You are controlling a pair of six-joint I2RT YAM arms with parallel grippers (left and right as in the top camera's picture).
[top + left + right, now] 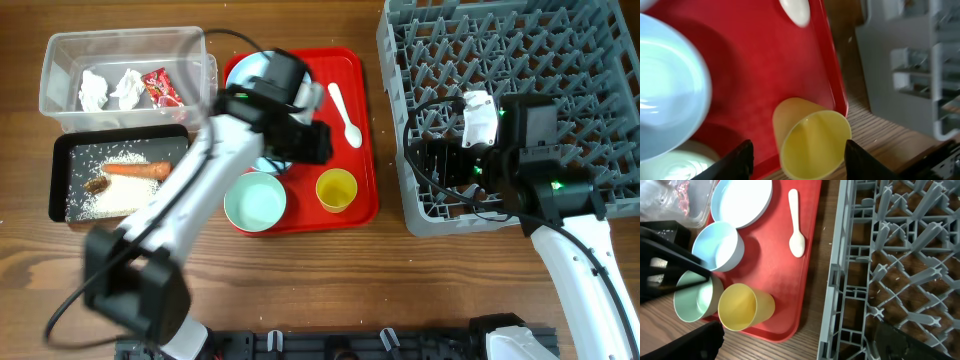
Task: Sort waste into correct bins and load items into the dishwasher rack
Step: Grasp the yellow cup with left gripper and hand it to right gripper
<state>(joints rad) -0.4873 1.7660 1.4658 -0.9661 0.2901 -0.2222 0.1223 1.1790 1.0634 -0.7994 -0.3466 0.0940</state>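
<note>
The left wrist view showed the left gripper point(797, 152), fingers spread wide either side of the upright cup point(812, 142) on the red tray point(755, 65) mid-counter. The right wrist view revealed the white bowl point(717, 245), mostly hidden overhead by the left arm point(190, 190). It also showed the right gripper point(800, 347) agape by the rack point(890, 255) at the far-right corner. The wrapper's point(160, 87) print was unreadable.

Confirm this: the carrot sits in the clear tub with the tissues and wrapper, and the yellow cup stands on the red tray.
Wrong on the carrot: the overhead view shows it in the black tray. The tissues and wrapper are in the clear tub, and the yellow cup stands on the red tray.
</note>
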